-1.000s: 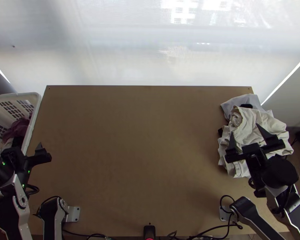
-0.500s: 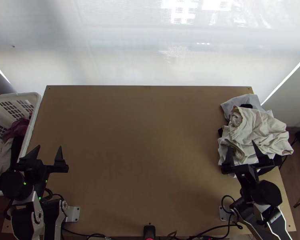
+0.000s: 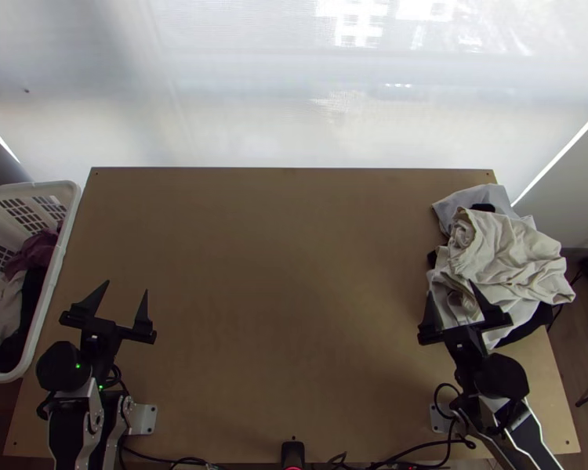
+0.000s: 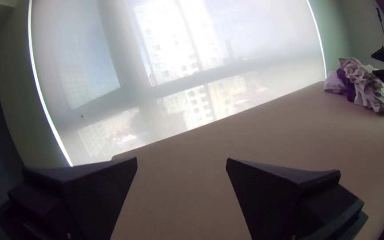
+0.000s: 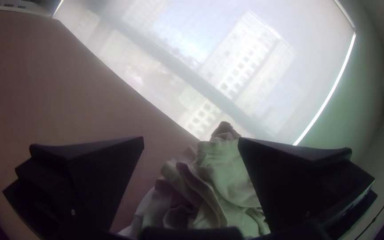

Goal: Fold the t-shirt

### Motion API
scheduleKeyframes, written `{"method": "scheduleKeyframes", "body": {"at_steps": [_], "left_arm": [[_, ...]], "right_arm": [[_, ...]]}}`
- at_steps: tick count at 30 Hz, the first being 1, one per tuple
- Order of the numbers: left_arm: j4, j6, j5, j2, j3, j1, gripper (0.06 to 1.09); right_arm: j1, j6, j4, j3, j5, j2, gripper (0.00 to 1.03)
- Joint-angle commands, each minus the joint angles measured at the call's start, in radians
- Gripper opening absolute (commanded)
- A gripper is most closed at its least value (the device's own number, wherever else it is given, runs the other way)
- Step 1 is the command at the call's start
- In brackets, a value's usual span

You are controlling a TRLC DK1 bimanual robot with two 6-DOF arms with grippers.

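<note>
My left gripper (image 3: 123, 301) stands open at the left front of the table, right of the basket, holding nothing. Its two black fingers are wide apart in the left wrist view, where the left gripper (image 4: 181, 162) faces the bare table. My right gripper (image 3: 451, 294), also open and with nothing gripped, is at the near-left side of a bunched cloth pile. Cream cloth (image 3: 507, 254) lies crumpled on top of that pile. In the right wrist view the right gripper (image 5: 191, 141) has the cream cloth (image 5: 214, 186) beyond its parted fingers. Which piece is a t-shirt I cannot tell.
A white plastic basket (image 3: 45, 294) with dark, white and maroon clothes stands at the table's left edge. The brown table (image 3: 286, 274) spreads between the arms. Grey cloth (image 3: 473, 197) and black cloth (image 3: 529, 327) poke out from under the cream one.
The left gripper has moved right, from over the basket's edge to above the table. The right gripper has drawn back toward the near edge and left, off the pile's middle. Both have stayed open.
</note>
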Motion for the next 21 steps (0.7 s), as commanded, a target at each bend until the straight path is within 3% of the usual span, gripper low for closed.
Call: {"method": "scheduleKeyframes", "body": {"at_steps": [1, 21], "left_arm": [[0.002, 0.050, 0.001, -0.015, -0.107, -0.026, 1.03], [-0.029, 0.082, 0.026, -0.012, -0.110, -0.026, 1.03]], "right_arm": [[-0.011, 0.063, -0.012, -0.016, -0.078, -0.004, 0.98], [-0.012, 0.064, -0.021, -0.016, -0.100, -0.007, 0.98]]}}
